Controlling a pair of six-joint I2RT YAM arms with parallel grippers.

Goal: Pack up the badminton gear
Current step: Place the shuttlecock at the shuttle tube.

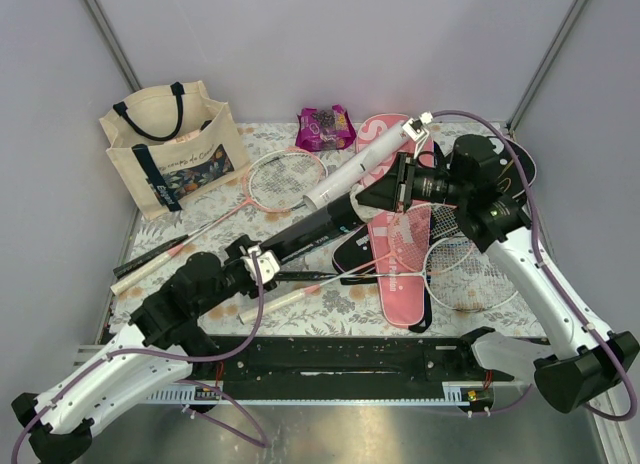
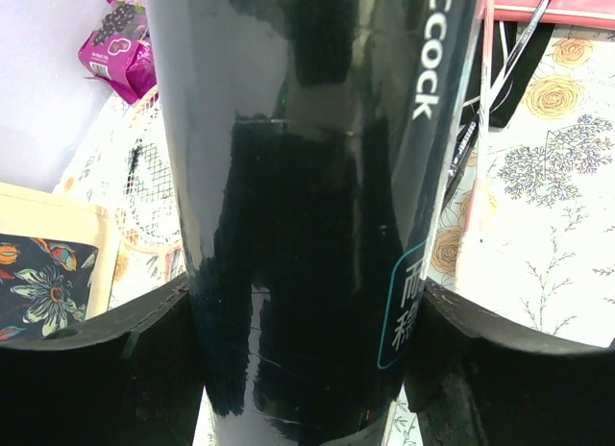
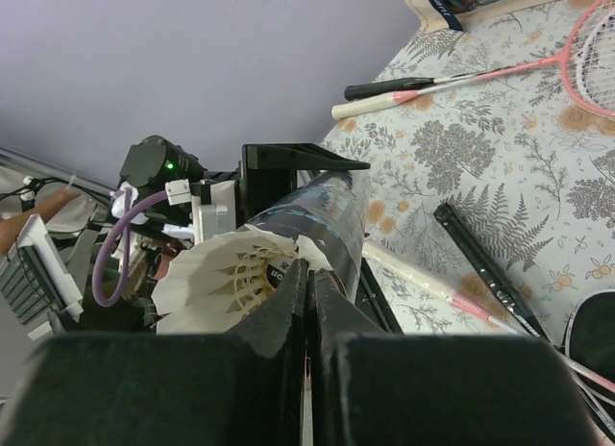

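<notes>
Black tube (image 1: pixel 315 227) held slanted above the table's (image 1: pixel 320 304) middle.
The left gripper (image 1: pixel 262 260) clamps the tube's lower end. At its raised open mouth sits a white shuttlecock (image 3: pixel 226 273), and the right gripper (image 3: pixel 307 273) is there with fingers pressed together at the feathers.

Blk tube (image 2: pixel 307 225), floral cloth (image 2: pixel 557 225).

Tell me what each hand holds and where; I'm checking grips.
Left hand grips the black tube around its body. Right hand, shut, meets the shuttlecock at the tube's mouth; a pinch cannot be told.
</notes>
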